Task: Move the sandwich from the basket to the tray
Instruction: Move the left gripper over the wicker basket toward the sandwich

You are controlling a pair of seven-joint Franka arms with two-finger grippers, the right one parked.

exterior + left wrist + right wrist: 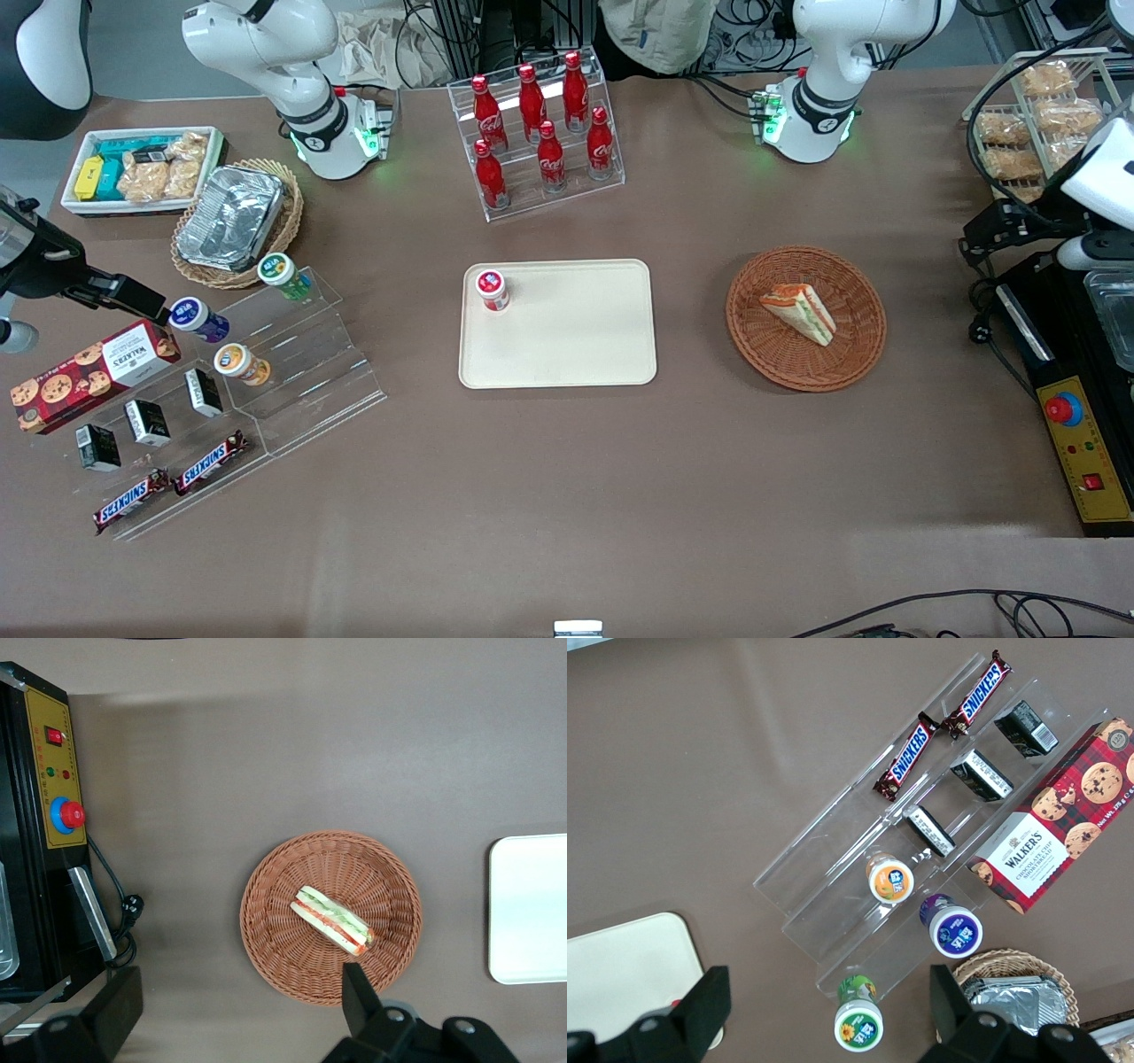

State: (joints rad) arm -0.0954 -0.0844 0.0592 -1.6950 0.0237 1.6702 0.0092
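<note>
Snickers bars (173, 483), lower left of the front view, nearest the camera. Sandwich (799, 312): lying in the basket (855, 354), right of centre; probably light, soft, easily squashed; grip across the bread faces. Tray (567, 346): centre. Gripper (235, 1010): above the basket, fingers spread wide, holding nothing.

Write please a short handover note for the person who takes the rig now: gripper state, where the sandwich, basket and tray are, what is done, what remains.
Left gripper: open, holding nothing, high above the table over the basket's edge.
Triangular wedge sandwich: lying in the round reddish-brown wicker basket, untouched.
Cream rectangular plastic tray: mid-table, beside the basket; a small red-capped jar stands in one corner.
Done: nothing yet.
Left: descend, grasp the sandwich, carry it to the tray.
</note>
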